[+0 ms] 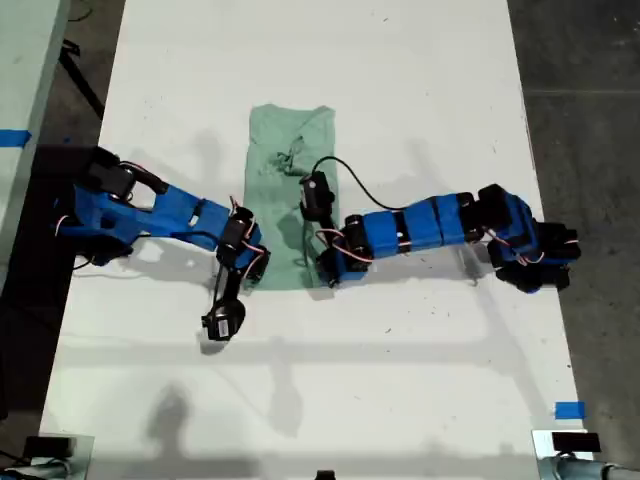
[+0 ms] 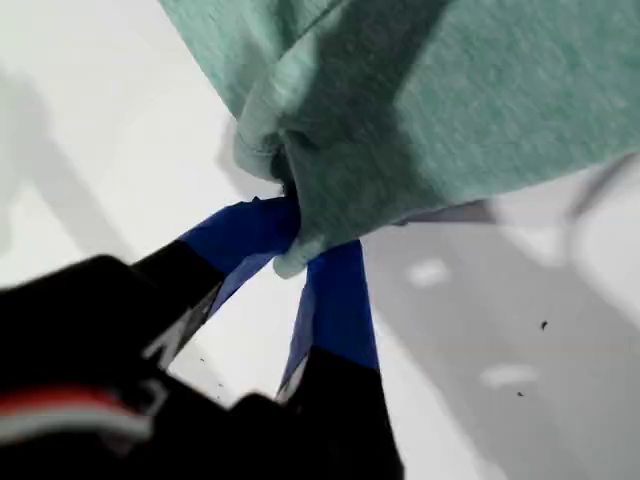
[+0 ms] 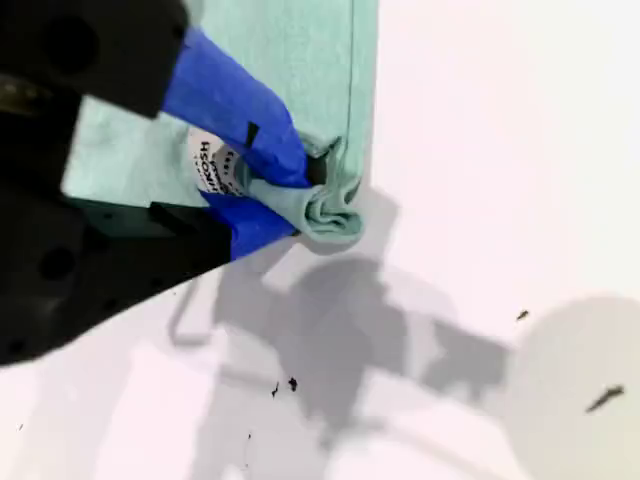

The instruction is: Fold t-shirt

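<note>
Mint-green cloth, the t-shirt [image 1: 288, 200], lies folded into a narrow strip mid-table [image 1: 400, 60], between two blue arms. My first gripper [image 2: 292, 240] pinches a bunched bit of its edge. My second gripper [image 3: 300, 195] clamps a corner, lifted slightly, its shadow on the white top.

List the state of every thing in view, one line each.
t-shirt: folded into a narrow strip on the table, near-end corners lifted.
my first gripper: shut on a bunched corner of the t-shirt.
my second gripper: shut on another bunched corner of the t-shirt.
table: white, bare apart from the t-shirt and arms.
</note>
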Robot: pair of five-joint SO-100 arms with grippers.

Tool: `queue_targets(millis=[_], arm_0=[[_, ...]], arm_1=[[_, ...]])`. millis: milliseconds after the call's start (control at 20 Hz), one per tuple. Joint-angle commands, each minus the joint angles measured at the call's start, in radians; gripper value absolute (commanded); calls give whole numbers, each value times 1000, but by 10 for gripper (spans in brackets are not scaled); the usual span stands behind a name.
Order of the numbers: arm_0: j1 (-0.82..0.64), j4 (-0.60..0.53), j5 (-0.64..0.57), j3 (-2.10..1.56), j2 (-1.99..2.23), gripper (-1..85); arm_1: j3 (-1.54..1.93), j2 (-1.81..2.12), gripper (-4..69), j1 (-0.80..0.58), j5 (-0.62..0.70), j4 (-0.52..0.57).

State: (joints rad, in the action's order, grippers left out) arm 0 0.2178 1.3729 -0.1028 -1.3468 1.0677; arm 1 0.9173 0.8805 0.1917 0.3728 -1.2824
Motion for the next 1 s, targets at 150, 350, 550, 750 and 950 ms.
queue_targets(millis=[150, 350, 550, 750, 950], arm_0=[[181, 321, -60, 430, -51, 0], [267, 370, -49, 555, -5, 0], [250, 341, -107, 561, 95, 0], [94, 344, -264, 557, 225, 0], [-120, 385, -413, 534, 290, 0]], arm_1=[[-94, 153, -12, 160, -44, -83], [-156, 167, -12, 258, -110, -66], [-161, 210, -12, 221, -75, -11], [-164, 281, -12, 48, 66, 12], [-163, 296, -12, -149, 179, -14]])
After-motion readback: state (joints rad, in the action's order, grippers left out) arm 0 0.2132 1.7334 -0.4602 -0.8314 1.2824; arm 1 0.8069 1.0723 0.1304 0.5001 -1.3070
